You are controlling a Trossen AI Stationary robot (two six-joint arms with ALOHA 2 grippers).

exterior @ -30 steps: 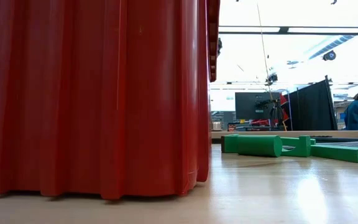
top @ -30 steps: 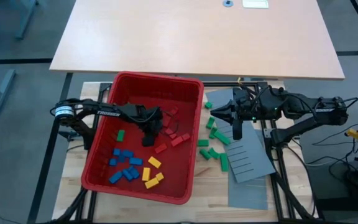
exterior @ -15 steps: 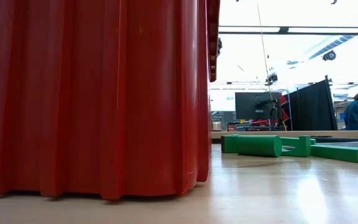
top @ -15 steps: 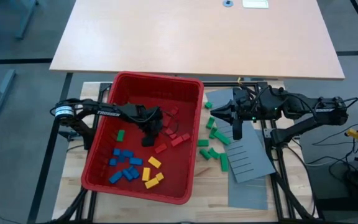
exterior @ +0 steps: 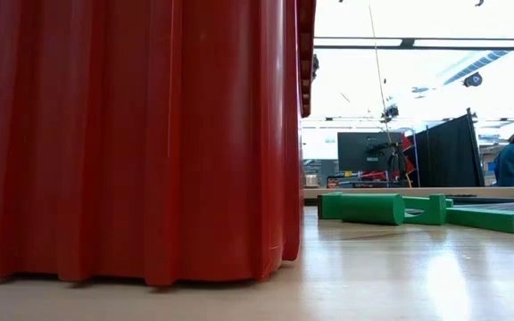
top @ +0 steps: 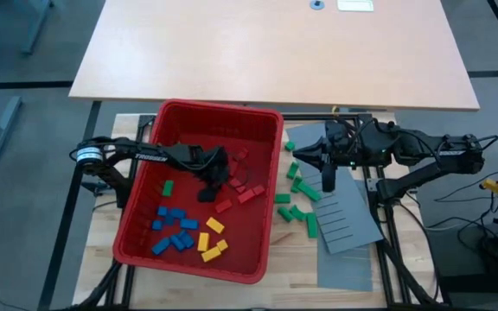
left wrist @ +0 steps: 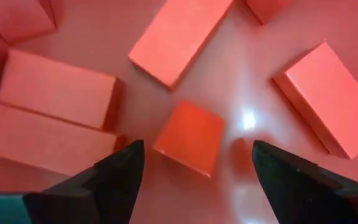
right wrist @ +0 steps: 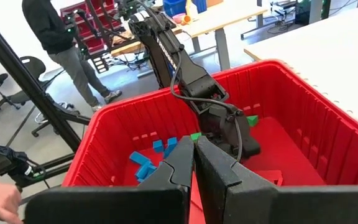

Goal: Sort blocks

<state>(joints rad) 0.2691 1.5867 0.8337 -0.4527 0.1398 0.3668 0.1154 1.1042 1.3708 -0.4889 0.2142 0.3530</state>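
I have the left gripper (left wrist: 194,163) down inside the red bin (top: 266,186), jaws apart and straddling a small red block (left wrist: 190,137) that stands on the bin floor; nothing is clamped yet. Around it lie more red blocks (top: 247,192), loose and close together, so I judge the next close must catch only the one between the fingertips.

Farther along the bin floor sit the blue blocks (top: 176,231) in a loose cluster, the yellow blocks (top: 211,238) beside them, and two green blocks (top: 168,187) apart from both.

Beyond the bin wall, the right gripper (top: 328,180) hangs over the bench with its jaws together and empty, near the green blocks (top: 297,200) scattered beside a grey slotted panel (top: 346,218).

By my reading, green is nearly all out, save those two pieces. Red, blue and yellow remain in the bin, so most of the sorting is left.
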